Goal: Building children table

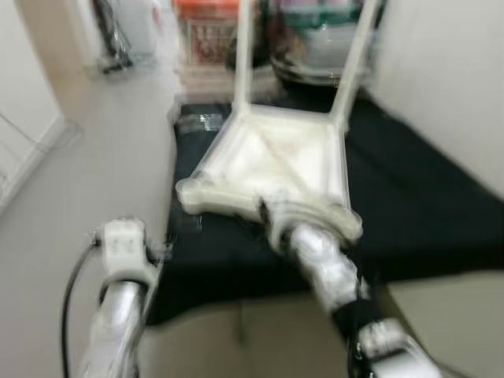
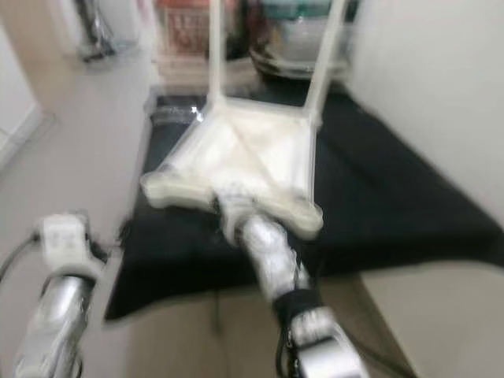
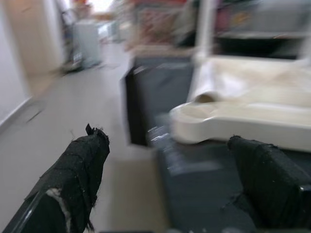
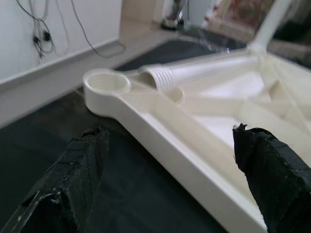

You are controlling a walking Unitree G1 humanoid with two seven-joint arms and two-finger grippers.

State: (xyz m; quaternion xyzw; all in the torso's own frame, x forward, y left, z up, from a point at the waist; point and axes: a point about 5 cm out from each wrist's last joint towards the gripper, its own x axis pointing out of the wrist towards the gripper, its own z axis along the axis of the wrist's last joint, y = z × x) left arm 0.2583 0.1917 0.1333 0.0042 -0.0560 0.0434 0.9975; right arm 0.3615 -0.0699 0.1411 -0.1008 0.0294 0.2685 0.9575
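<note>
A white plastic children's table (image 1: 276,161) lies upside down on a black mat (image 1: 425,213). Two white legs (image 1: 242,55) (image 1: 354,59) stand up from its far corners. In the right wrist view a loose leg with a threaded end (image 4: 163,77) lies inside the underside, next to an empty round corner socket (image 4: 107,82). My right gripper (image 4: 169,133) is open, hovering over the table's near rim. My left gripper (image 3: 165,137) is also open, low beside the near left corner (image 3: 204,121), holding nothing. The eye views are blurred.
A white wall (image 1: 449,79) runs along the right of the mat. Boxes (image 1: 205,31) and a round pot (image 1: 315,47) crowd the back behind the table. Pale floor (image 1: 94,157) stretches to the left, with cables (image 4: 43,34) hanging on a wall.
</note>
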